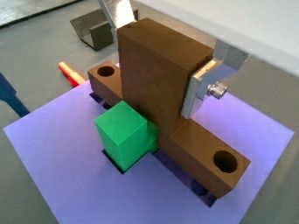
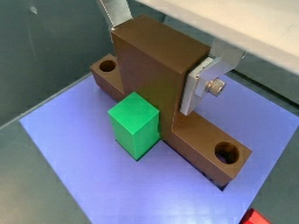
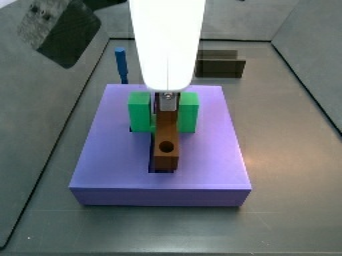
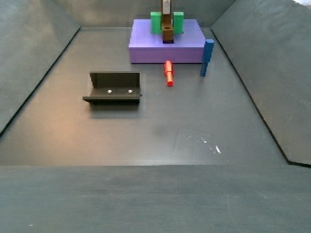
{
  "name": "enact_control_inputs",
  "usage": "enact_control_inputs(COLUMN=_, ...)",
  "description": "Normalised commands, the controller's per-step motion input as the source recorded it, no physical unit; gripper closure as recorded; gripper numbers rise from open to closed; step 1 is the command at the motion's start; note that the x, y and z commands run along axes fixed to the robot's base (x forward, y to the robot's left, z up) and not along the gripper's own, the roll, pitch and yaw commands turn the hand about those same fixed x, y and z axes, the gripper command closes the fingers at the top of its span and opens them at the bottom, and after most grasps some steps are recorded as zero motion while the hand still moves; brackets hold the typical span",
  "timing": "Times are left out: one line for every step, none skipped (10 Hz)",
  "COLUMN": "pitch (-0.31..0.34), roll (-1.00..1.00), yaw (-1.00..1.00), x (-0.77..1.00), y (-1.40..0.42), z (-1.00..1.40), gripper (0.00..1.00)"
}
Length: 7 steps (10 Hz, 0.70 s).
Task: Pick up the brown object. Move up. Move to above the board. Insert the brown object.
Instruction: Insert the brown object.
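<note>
Pincer [image 2: 158, 66] fingers [image 2: 201, 87] clamp the brown object [image 1: 158, 87] by its upright stem, its cross arms held over the groove of the purple board [image 3: 120, 165], just beside the green block [image 1: 125, 131].

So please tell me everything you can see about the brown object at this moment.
The brown object is a wooden-looking T-shaped block: a thick stem and a cross bar with a round hole near each end. It hangs just over the purple board, bar down and not yet sunk in the groove, stem upright. The gripper holds the stem near its top, silver fingers on opposite faces. The green block stands close beside it.
</note>
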Motion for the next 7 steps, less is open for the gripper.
enact_control_inputs(pitch=-0.049, roll=0.00, yaw=-0.01, x=-0.15, y=0.03, z=-0.23, gripper=1.00)
enact_control_inputs(pitch=-0.063, roll=0.00, yaw=0.00, x=-0.13, y=0.01, z=-0.23, gripper=1.00)
enact_control_inputs(pitch=-0.064, roll=-0.02, yaw=0.00, x=0.00, y=0.00, z=-0.21, gripper=1.00)
enact_control_inputs(pitch=-0.060, roll=-0.08, yaw=0.00, x=0.15, y=0.00, z=-0.21, gripper=1.00)
enact_control_inputs(pitch=-0.074, roll=-0.10, yaw=-0.05, x=0.23, y=0.00, z=-0.31, gripper=1.00)
enact_control_inputs(pitch=-0.069, roll=-0.14, yaw=-0.21, x=0.29, y=0.17, z=-0.41, gripper=1.00)
enact_control_inputs(pitch=-0.090, roll=-0.11, yaw=-0.28, x=0.11, y=0.18, z=-0.43, gripper=1.00)
